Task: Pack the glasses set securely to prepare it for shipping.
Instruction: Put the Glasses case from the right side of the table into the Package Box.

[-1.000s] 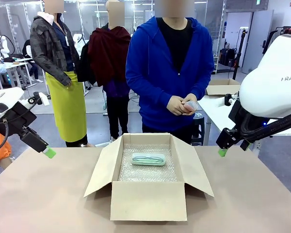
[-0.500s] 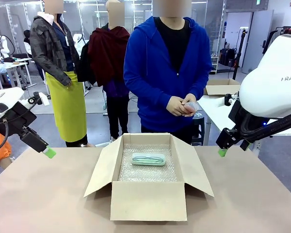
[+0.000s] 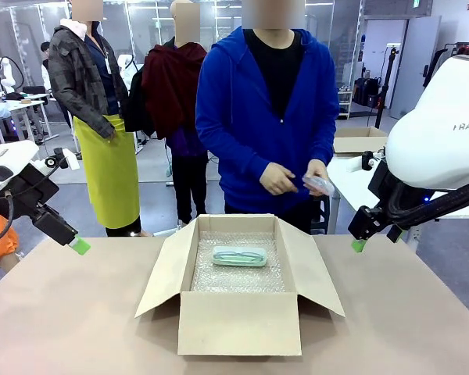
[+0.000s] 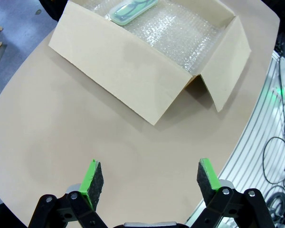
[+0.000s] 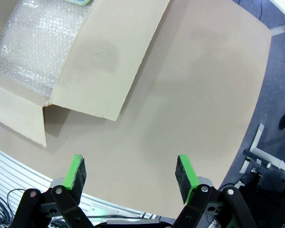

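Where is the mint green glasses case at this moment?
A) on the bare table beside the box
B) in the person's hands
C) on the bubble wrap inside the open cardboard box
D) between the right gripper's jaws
C: the mint green case lies on the bubble wrap inside the cardboard box.

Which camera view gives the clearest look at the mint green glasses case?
The front view: the whole mint green case lies flat on bubble wrap in the open cardboard box. The left wrist view crops it at the top edge; the right wrist view catches just a sliver there.
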